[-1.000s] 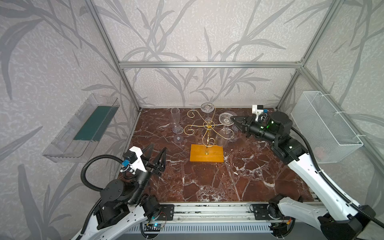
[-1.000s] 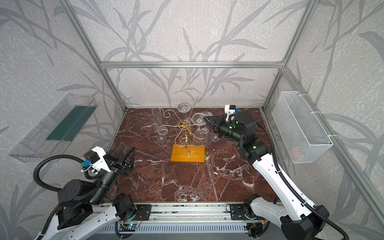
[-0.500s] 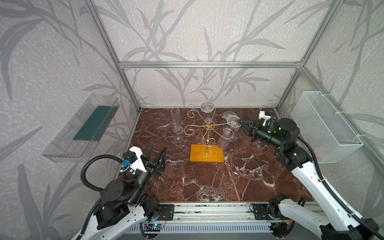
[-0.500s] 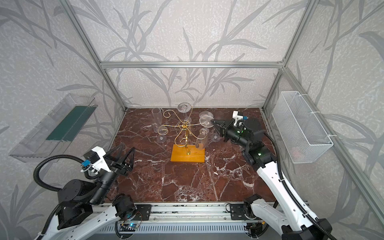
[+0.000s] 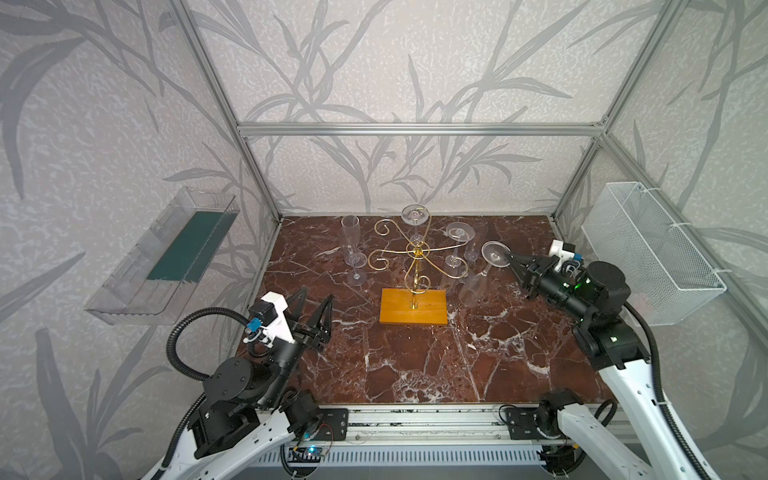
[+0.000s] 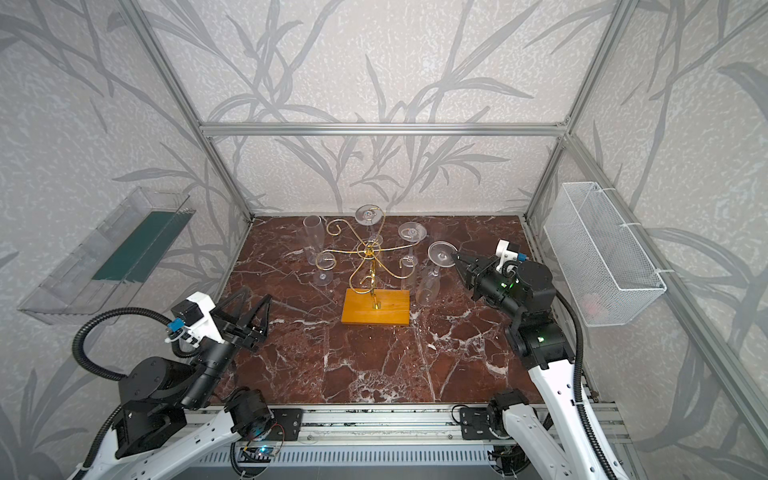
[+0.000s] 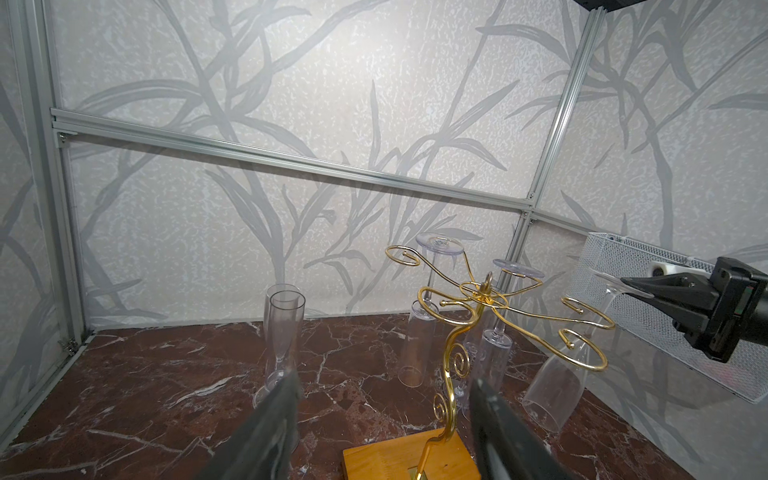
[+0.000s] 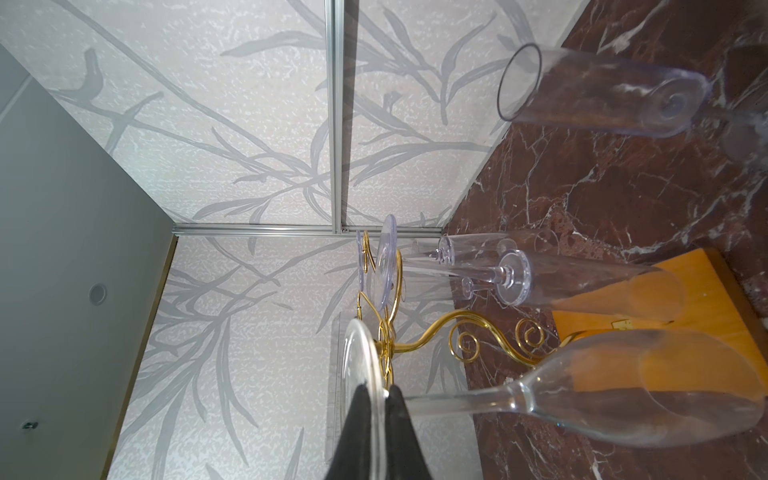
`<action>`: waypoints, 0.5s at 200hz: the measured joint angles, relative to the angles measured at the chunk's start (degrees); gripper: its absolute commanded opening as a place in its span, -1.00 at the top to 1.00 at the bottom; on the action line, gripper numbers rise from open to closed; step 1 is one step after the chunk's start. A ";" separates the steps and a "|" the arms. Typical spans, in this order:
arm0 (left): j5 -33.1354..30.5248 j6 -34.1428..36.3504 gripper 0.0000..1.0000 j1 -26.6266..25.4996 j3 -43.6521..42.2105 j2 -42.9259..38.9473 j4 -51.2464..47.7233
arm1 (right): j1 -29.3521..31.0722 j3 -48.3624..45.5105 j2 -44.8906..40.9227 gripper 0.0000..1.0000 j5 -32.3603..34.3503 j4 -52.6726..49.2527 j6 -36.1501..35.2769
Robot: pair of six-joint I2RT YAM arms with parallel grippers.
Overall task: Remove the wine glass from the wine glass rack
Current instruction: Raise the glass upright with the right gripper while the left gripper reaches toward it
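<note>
Glass [image 5: 474, 286] hangs bowl-down from my right pincer [image 5: 509, 260], clamped thin on its foot rim, just beside the rack [image 5: 415, 252]; I should draw it outward slowly, level, since such an edge grip could let it swing or slip

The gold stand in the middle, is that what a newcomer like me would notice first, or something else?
Yes: the wine glass rack, gold curls on an orange wooden base, stands in the middle of the scene with clear glasses hanging upside down from it. Just to its right, the right gripper pinches the foot of a wine glass, which hangs tilted, bowl downward.
</note>
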 measured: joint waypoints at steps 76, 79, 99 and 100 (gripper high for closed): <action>-0.15 0.15 -0.33 0.00 0.02 0.02 -0.07 | -0.04 8.17 1.01 1.00 4.11 -6.64 -20.68; -0.15 0.20 -0.33 0.00 0.02 0.02 -0.07 | -0.04 8.44 0.98 1.00 4.28 -6.64 -21.46; -0.13 0.33 -0.34 0.00 0.02 0.02 -0.04 | 0.09 9.42 0.46 1.00 4.63 -6.05 -29.03; -0.13 0.31 -0.34 0.00 0.02 0.04 -0.04 | 0.09 9.42 0.39 1.00 4.66 -5.99 -29.57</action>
